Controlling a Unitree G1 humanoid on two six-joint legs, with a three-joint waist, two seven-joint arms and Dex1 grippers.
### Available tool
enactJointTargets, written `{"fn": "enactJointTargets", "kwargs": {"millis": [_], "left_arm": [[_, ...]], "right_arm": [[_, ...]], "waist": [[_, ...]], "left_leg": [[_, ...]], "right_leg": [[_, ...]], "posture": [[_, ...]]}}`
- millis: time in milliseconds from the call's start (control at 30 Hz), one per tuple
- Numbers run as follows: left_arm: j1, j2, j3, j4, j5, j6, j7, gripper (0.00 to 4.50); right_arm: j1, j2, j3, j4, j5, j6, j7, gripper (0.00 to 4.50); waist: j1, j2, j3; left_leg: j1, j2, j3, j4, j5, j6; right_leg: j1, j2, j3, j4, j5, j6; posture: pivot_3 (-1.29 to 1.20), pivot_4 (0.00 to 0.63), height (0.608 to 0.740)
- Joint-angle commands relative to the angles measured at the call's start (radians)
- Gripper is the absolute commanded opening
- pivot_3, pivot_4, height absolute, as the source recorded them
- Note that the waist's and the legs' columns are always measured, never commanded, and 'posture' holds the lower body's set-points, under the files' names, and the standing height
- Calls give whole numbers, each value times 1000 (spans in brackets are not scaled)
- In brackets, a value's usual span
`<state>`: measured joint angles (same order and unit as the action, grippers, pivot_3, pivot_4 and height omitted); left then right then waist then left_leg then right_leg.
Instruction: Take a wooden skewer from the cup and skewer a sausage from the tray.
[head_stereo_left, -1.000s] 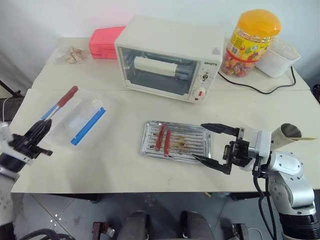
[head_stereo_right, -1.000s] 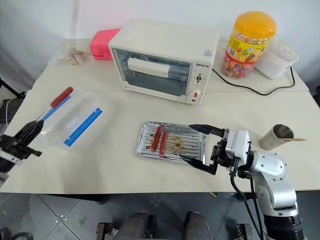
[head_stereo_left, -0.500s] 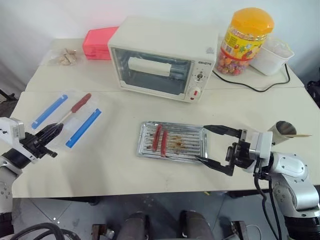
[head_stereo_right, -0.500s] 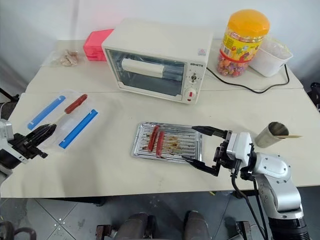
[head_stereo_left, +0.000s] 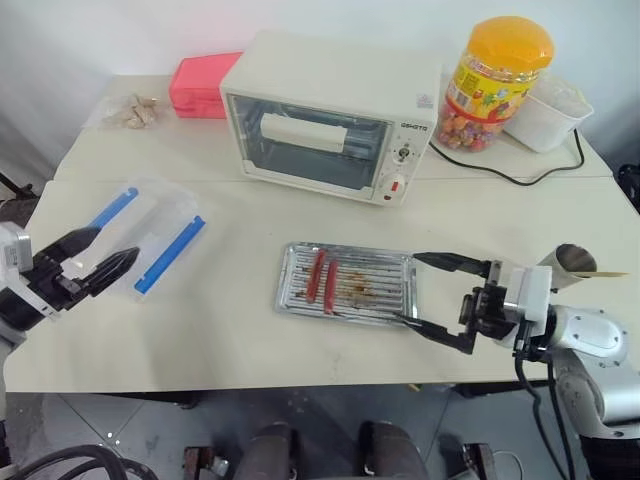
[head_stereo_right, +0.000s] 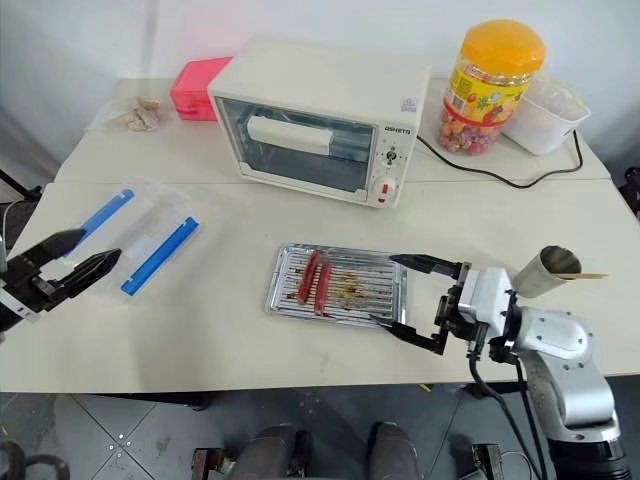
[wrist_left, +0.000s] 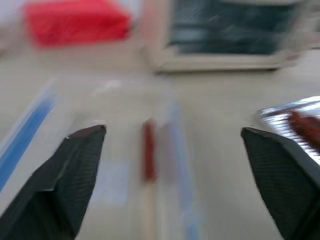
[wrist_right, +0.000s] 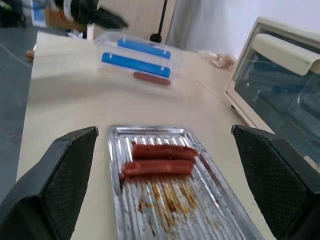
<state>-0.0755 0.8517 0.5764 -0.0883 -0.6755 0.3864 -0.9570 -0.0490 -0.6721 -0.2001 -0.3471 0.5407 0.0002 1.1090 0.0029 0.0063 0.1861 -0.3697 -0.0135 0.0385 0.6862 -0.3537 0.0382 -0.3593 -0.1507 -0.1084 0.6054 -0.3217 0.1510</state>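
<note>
L gripper (head_stereo_left: 88, 258): jaws now apart, were pinched on stick 1 s ago; hangs beside clear plastic box w/ blue clips (head_stereo_left: 150, 234). Deep-red sausage on pale wooden skewer (wrist_left: 148, 156) let go, lies by that box, L of ribbed silver tray (head_stereo_left: 347, 282). Skewering looks done. R gripper (head_stereo_left: 437, 296): apart, empty, at tray's R edge. Grey metal cup (head_stereo_left: 575, 262): R of tray.

My shallow silver ribbed metal tray (head_stereo_left: 392, 284) lies flat on the counter, smeared with brown grease. Right of the tray is the small grey metal cup (head_stereo_left: 575, 262), a thin pale wooden skewer (head_stereo_left: 606, 272) poking out sideways. Far left of the tray lies the deep-red sausage (wrist_right: 151, 78).
</note>
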Motion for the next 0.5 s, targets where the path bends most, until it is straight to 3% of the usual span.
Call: {"fn": "enactJointTargets", "kwargs": {"millis": [33, 233, 400, 500], "left_arm": [[3, 0, -135, -150, 10, -43, -99, 4482], [108, -79, -316, -233, 137, -166, -116, 4482], [219, -115, -308, -162, 269, -287, -46, 4482], [250, -146, -258, -145, 265, -298, 12, 4482]], "right_arm": [[35, -34, -75, 5, 37, -7, 22, 4500], [143, -51, -117, 24, 15, -67, 77, 4500], [181, -28, -104, 14, 10, -90, 55, 4500], [211, -14, -93, 10, 3, -101, 48, 4500]], "waist": [[1, 2, 0], [-9, 2, 0], [-3, 1, 0], [3, 1, 0]], "left_leg": [[0, 0, 0, 0, 0, 0], [1, 1, 4, -1, 0, 0], [1, 3, 11, -2, 1, 1], [2, 3, 11, -1, 1, 1]], "right_leg": [[0, 0, 1, -1, 0, 0], [0, 2, 1, -2, 0, 0], [0, 2, 0, -8, 0, 0], [1, 1, 1, -9, 0, 0]], "posture": [[0, 150, 740], [0, 150, 740], [0, 150, 740], [0, 150, 740]]}}
